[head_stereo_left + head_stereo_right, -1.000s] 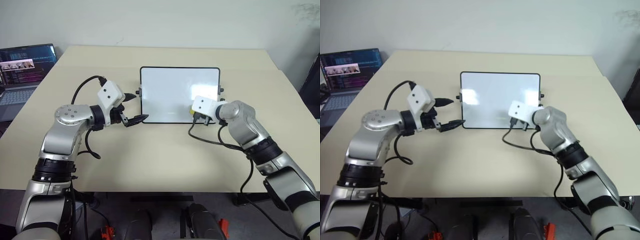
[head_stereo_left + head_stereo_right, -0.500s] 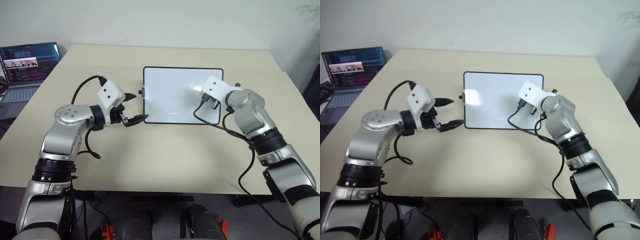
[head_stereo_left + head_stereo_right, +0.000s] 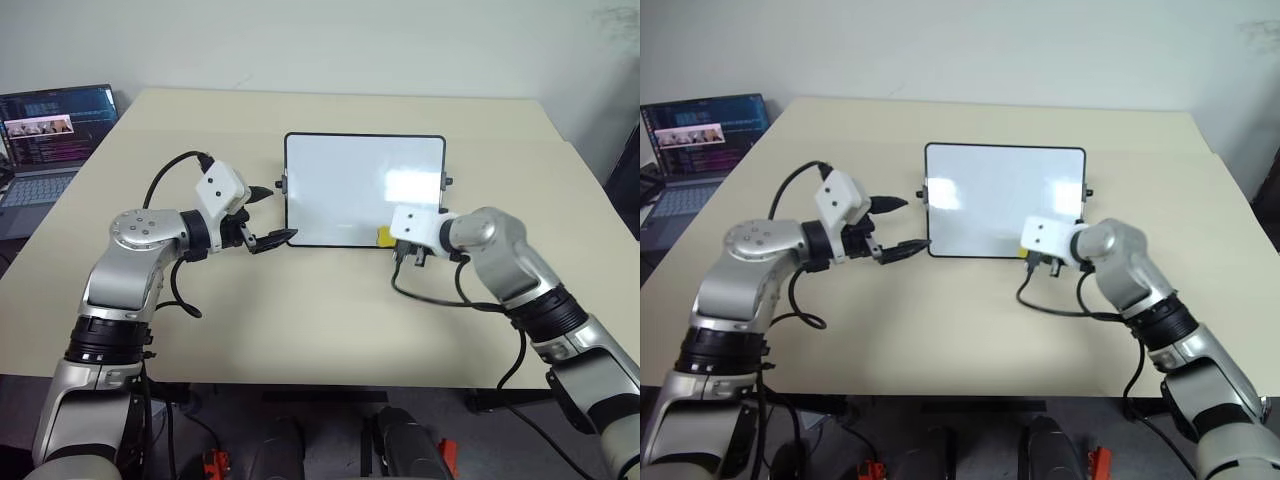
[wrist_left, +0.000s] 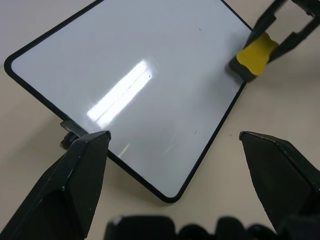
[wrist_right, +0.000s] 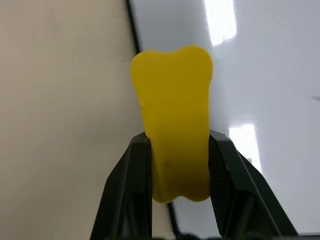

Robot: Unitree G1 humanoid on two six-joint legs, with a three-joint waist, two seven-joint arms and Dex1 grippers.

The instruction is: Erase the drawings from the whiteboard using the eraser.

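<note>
Apparently done: the whiteboard (image 3: 364,188) looks blank; the right gripper (image 5: 173,150) clamps the eraser (image 5: 173,125) at its lower edge, and the left gripper (image 3: 268,215) gapes empty.

You have one glossy white rectangular whiteboard with a thin black frame (image 3: 350,185), one small yellow block eraser (image 3: 384,236), and one open laptop (image 3: 45,140) far left; any drawings, if left, can't be made out.

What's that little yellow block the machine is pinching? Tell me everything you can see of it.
The eraser is a small yellow block with a waisted outline and a dark underside, soft-looking where it is squeezed. The right gripper is shut on it, one black finger on each side. It sits at the near edge of the whiteboard, over the thin black frame, by the beige table.
</note>
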